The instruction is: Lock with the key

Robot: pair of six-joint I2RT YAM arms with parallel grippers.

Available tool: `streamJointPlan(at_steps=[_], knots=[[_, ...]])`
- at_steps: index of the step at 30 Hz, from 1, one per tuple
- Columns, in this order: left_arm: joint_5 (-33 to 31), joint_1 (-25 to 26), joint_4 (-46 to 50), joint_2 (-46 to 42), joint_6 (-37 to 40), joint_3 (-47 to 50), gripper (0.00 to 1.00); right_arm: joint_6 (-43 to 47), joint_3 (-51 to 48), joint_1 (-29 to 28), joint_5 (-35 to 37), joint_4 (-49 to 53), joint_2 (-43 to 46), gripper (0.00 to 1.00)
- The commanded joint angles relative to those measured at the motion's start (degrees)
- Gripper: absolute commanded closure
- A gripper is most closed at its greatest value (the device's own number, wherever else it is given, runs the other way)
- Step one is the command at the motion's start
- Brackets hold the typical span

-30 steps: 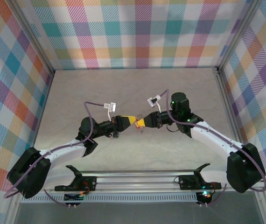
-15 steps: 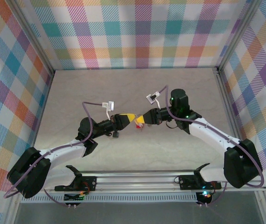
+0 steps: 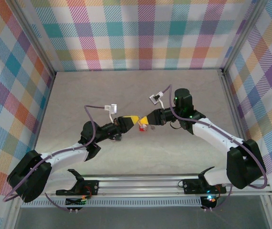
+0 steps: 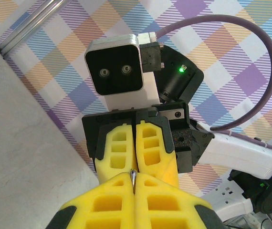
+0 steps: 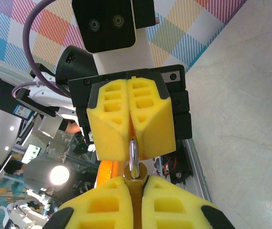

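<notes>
Re-angled since a second ago, right claw (image 3: 145, 123) clenched on padlock (image 5: 135, 183), nose to nose with left claw (image 3: 136, 121) clenched on key (image 4: 133, 177), blade mostly hidden between yellow fingers (image 4: 102, 205); plaid walls (image 3: 141, 33) around.

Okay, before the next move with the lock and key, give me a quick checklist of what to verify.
1. Left gripper shut on key: ok.
2. Right gripper shut on lock: ok.
3. Grippers facing tip to tip, lined up: ok.
4. Key seated in keyhole: cannot tell.
5. Shackle pushed home: cannot tell.
</notes>
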State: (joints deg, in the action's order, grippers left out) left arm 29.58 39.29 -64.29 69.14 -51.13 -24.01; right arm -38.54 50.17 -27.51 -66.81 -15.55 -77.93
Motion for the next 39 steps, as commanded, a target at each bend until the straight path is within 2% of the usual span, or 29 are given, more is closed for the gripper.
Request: streamJointPlan(at_steps=[1, 5, 18, 35, 39], knots=[[16.31, 6.34, -0.4, -0.58, 2.27, 1.84, 1.0, -0.09, 4.89, 2.63, 12.15, -8.1, -1.35, 1.0], [15.67, 6.31, 1.5, -1.29, 3.15, 1.36, 1.0, -0.26, 4.2, 2.63, 11.87, -8.35, -1.27, 1.0], [12.28, 5.93, 15.97, -6.94, 9.66, -1.99, 1.0, -0.08, 1.67, 2.63, 11.2, -8.93, -0.29, 1.0], [9.73, 5.87, 12.85, -8.28, 8.98, -0.97, 1.0, -0.25, 0.13, 2.49, 7.06, -10.56, -0.98, 1.0], [9.18, 5.71, 12.52, -8.58, 9.02, -0.68, 1.0, 0.05, -0.07, 2.44, 6.96, -10.56, -0.9, 0.92]])
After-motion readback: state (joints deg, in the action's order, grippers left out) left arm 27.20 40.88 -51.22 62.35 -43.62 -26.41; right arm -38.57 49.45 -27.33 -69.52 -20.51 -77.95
